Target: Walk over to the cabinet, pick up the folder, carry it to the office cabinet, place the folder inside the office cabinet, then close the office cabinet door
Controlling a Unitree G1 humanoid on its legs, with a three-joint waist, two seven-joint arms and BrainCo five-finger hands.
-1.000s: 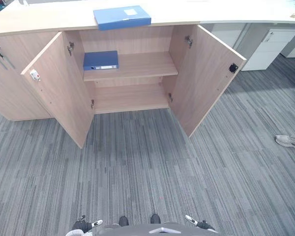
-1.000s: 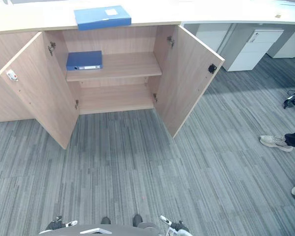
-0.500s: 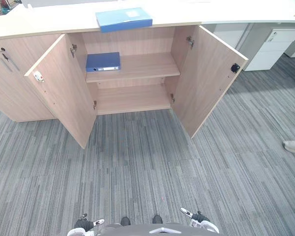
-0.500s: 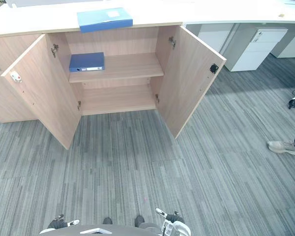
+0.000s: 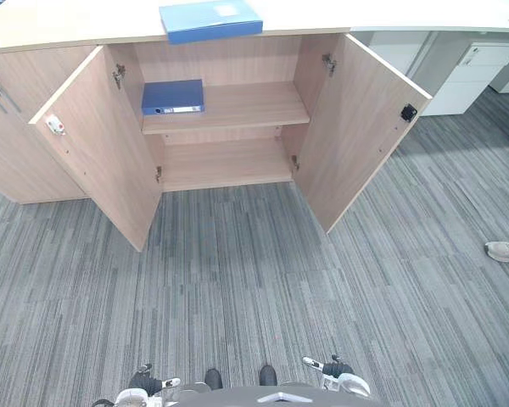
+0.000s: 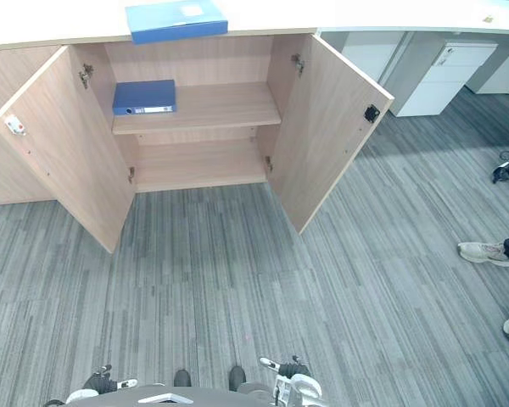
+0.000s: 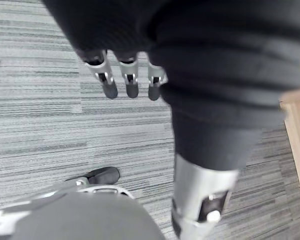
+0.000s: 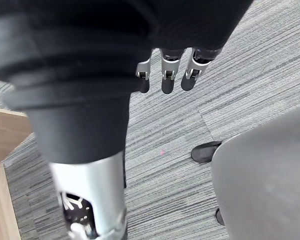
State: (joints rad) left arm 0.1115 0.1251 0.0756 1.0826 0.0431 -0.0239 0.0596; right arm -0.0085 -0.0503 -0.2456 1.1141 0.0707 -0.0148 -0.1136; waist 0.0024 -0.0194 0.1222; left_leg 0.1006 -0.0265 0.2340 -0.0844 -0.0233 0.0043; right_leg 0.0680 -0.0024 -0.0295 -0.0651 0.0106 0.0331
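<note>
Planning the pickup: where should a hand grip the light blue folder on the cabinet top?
The light blue folder lies flat, its near long edge seemingly jutting past the front rim of the cabinet top. Come from the front: fingers under that edge, thumb on top.

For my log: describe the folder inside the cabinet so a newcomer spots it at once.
Find the wooden cabinet standing wide open. On its upper shelf, at the left end, lies the dark blue folder. It is darker than the light blue folder on the countertop above.

matt wood-grain cabinet (image 5: 229,110), striped carpet (image 5: 237,280)
</note>
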